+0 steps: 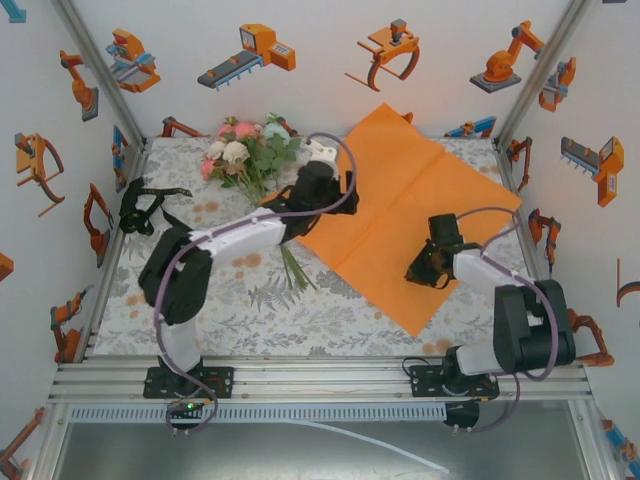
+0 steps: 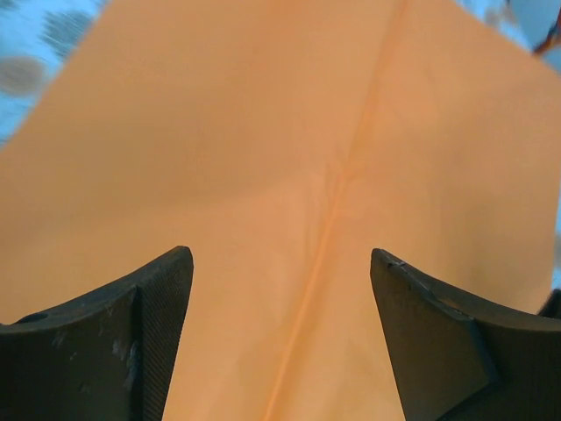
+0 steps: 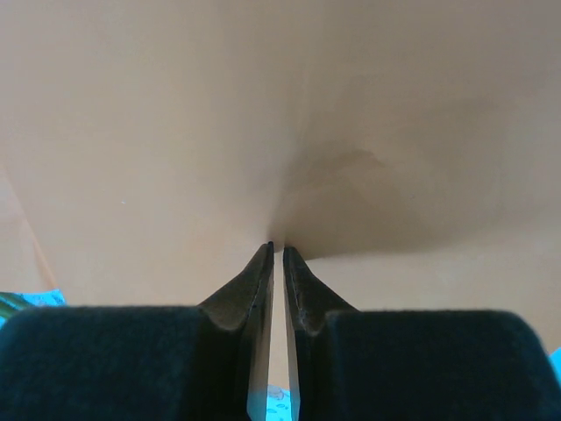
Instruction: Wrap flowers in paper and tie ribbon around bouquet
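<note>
The orange paper (image 1: 420, 190) lies spread flat on the right half of the table, with a crease down its middle. My left gripper (image 1: 318, 190) hovers over the sheet's left corner. In the left wrist view it (image 2: 280, 263) is open, with the paper (image 2: 289, 132) and nothing else between its fingers. My right gripper (image 1: 420, 270) is down on the sheet's near part. Its jaws (image 3: 278, 248) are slightly open, with no paper held between them. The flowers (image 1: 245, 150) lie at the back left, their stems (image 1: 295, 270) running under the left arm. The black ribbon (image 1: 140, 205) sits heaped at the left edge.
A leaf-and-flower patterned tablecloth (image 1: 250, 300) covers the table. White walls with robot stickers enclose it on three sides, with metal frame posts (image 1: 110, 75) at the back corners. The aluminium rail (image 1: 320, 375) carrying both arm bases runs along the near edge.
</note>
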Robot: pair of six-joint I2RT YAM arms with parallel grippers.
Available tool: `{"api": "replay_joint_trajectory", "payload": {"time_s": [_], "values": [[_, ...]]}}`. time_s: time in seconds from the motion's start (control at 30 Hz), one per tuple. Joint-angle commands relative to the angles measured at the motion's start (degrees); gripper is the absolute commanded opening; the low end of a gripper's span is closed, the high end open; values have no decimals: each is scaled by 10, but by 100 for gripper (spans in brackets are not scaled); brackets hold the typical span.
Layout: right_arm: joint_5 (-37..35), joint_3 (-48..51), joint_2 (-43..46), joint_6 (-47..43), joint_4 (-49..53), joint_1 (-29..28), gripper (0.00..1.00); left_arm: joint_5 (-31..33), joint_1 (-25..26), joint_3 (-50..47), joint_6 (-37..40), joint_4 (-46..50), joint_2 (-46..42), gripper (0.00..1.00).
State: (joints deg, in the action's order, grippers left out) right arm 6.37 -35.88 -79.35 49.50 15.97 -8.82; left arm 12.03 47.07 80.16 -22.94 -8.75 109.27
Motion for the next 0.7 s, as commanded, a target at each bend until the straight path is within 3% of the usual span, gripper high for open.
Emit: {"api": "replay_joint_trajectory", "payload": {"time_s": [0.0, 0.1, 0.23, 0.33, 0.47, 0.67], "values": [[12, 50, 40, 46, 15, -4, 16, 4, -15, 34, 13, 45, 59, 76], [24, 67, 79, 44, 15, -5, 17, -10, -29, 71, 2, 75, 111, 76], [2, 8, 95, -25, 55, -5, 19, -18, -50, 87, -2, 85, 154, 76], [-51, -40, 83, -52, 89, 9, 21, -44, -65, 92, 12, 79, 168, 76], [-85, -69, 58, -70, 93, 76, 23, -77, -82, 112, 36, 80, 189, 76], [-67, -77, -7, -98, 71, 106, 23, -131, -91, 104, 26, 67, 170, 76]]}}
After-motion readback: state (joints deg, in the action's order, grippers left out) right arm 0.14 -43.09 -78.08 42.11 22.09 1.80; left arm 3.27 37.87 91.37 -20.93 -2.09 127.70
